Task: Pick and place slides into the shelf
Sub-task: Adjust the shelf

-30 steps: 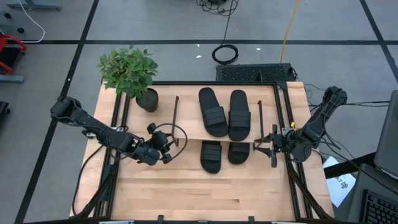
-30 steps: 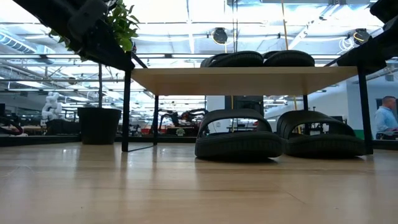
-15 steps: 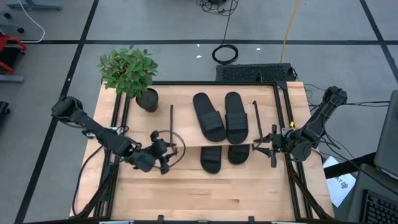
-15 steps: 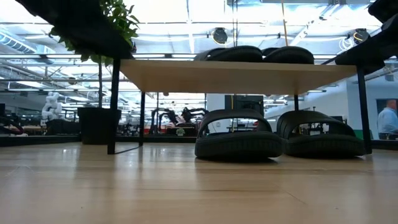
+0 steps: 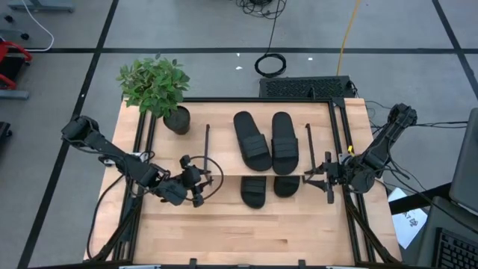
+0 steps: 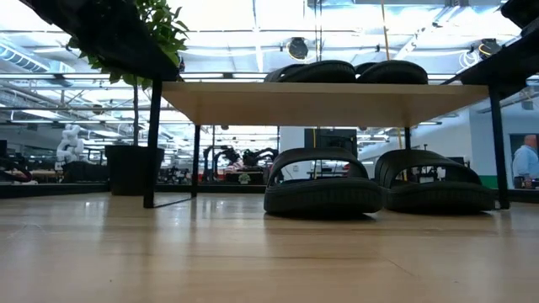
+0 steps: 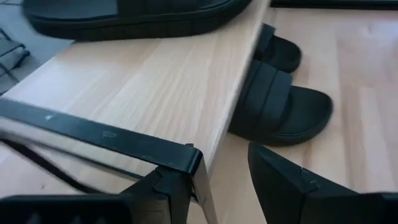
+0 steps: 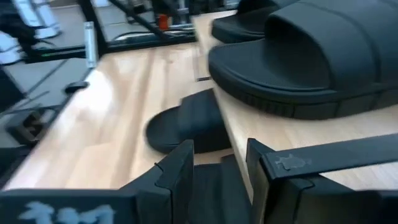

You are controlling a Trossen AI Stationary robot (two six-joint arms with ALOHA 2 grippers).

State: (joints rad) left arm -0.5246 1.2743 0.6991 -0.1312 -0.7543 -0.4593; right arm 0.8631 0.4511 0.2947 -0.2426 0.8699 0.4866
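The shelf (image 5: 224,153) stands on the table with two black slides (image 5: 252,140) (image 5: 284,142) side by side on its light-wood top. Two more slides (image 5: 254,190) (image 5: 286,184) lie on the table under it, their near ends sticking out; the low view shows them below the board (image 6: 328,105). My left gripper (image 5: 200,187) is at the shelf's near left corner, open, with the black corner post (image 7: 200,186) between its fingers. My right gripper (image 5: 312,178) is at the near right corner, part open, with the frame at one finger only. My left gripper's one finger (image 7: 163,190) stands right beside the shelf's near left corner post, and the other finger is well clear of it; whether the near finger touches the post I cannot tell. My right gripper has its fingers apart at the shelf's black frame at its near right corner (image 8: 281,163), where the top bar ends at one finger (image 8: 267,177). The fingers come nearly level from the table's right side. The finger itself hides the post. The shelf stands on the table.
A potted plant (image 5: 157,86) stands at the table's far left corner, close to the shelf's left frame. A black device (image 5: 306,87) sits beyond the far edge. Bare tabletop (image 5: 246,232) stretches along the near edge. A person (image 6: 526,164) shows far off in the room.
The shelf has slid toward the table's left and near edges, its left end more than its right, carrying the top slides along and covering more of the two below. My left gripper has gone the same way with its corner. Then the right end shifted slightly.
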